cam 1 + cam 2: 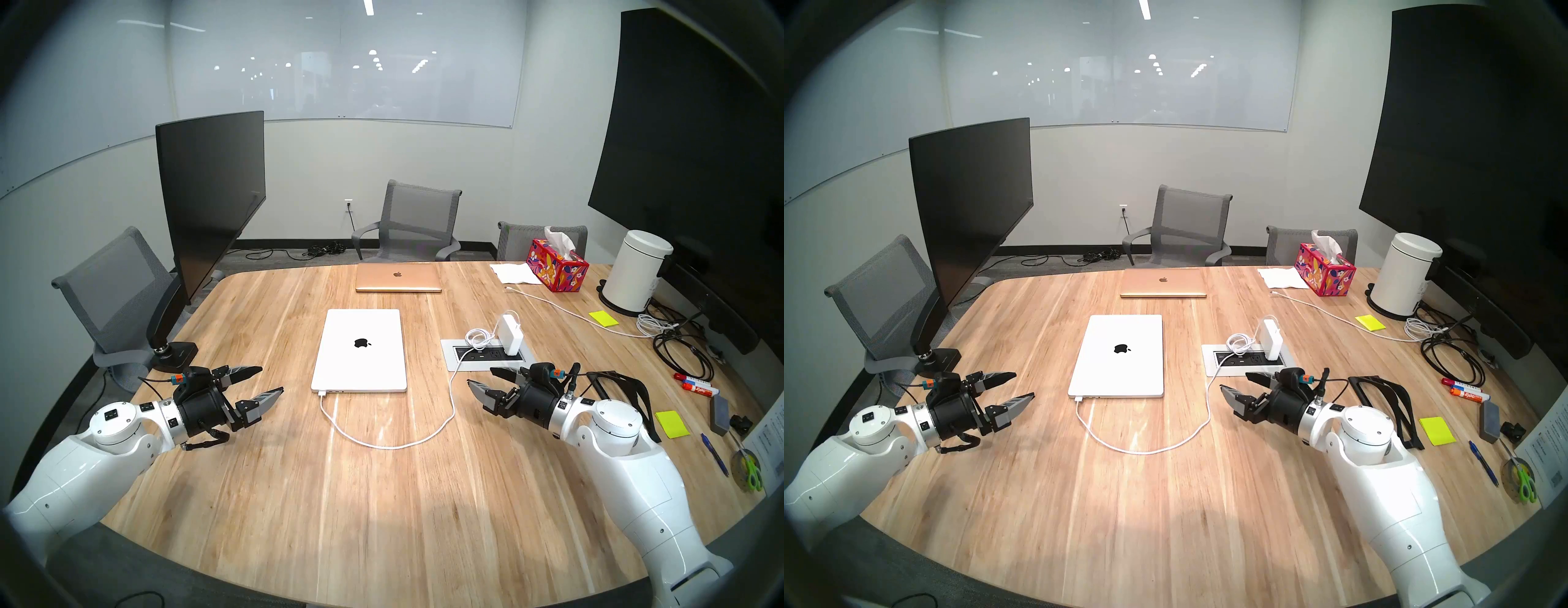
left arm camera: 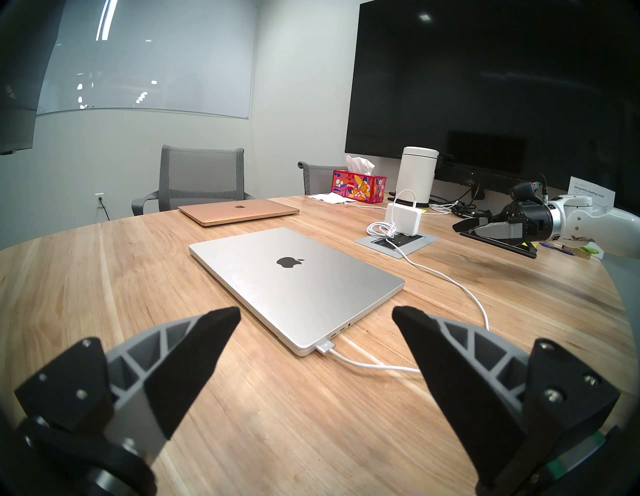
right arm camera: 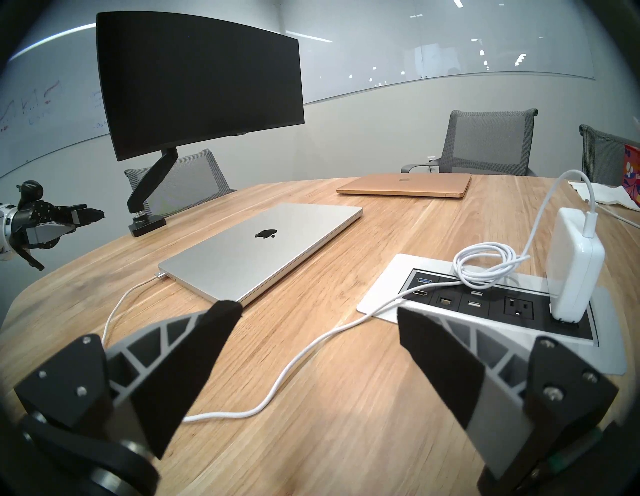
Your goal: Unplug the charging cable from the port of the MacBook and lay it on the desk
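The closed silver MacBook (image 1: 359,350) lies mid-desk, black apple logo up. The white charging cable (image 1: 394,445) loops over the desk (image 1: 297,488) from the white power brick (image 1: 511,335) in the outlet panel. Its flat connector (image 1: 321,392) sits plugged into the MacBook's near-left corner, also seen in the left wrist view (image 2: 325,347). My left gripper (image 1: 271,378) is open and empty, hovering left of the MacBook. My right gripper (image 1: 479,377) is open and empty, right of the MacBook, near the panel (image 3: 381,298).
A gold laptop (image 1: 398,278) lies at the far edge. A monitor on an arm (image 1: 208,204) stands far left. At the right are a tissue box (image 1: 556,265), white canister (image 1: 634,271), another white cable (image 1: 572,314), black cables, markers, sticky notes and scissors.
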Controlling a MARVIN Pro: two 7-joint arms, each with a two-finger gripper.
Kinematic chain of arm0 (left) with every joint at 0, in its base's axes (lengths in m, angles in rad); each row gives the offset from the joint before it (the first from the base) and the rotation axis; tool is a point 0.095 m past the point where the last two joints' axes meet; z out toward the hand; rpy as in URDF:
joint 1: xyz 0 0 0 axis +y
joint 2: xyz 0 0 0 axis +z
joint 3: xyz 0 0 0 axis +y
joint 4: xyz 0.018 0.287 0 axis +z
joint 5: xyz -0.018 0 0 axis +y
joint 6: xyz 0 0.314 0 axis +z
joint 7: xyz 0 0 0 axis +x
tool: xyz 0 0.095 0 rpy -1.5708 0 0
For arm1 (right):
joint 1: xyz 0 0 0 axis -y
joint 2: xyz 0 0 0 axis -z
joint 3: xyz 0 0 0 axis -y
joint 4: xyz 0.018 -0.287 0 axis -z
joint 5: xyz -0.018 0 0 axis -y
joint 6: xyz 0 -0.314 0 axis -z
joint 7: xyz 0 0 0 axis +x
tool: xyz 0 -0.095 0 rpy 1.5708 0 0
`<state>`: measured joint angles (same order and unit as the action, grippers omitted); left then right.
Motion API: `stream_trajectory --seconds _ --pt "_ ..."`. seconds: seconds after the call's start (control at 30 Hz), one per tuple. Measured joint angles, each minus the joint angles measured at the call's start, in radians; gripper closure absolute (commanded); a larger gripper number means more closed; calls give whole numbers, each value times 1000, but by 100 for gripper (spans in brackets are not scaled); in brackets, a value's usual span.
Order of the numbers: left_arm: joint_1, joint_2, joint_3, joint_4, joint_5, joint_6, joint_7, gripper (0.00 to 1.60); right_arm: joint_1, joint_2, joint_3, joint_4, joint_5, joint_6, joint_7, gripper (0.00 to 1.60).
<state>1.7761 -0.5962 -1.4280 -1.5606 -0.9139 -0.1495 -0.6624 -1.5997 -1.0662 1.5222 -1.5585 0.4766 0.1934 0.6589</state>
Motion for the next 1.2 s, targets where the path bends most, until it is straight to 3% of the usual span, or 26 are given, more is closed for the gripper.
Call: stream_trajectory --seconds 0.67,1.2 --pt "0 1 1 0 0 0 0 0 -101 35 -50 -207 -45 107 -4 0" --pt "0 1 2 1 -1 0 0 0 -90 20 -126 -256 -110 176 -42 0"
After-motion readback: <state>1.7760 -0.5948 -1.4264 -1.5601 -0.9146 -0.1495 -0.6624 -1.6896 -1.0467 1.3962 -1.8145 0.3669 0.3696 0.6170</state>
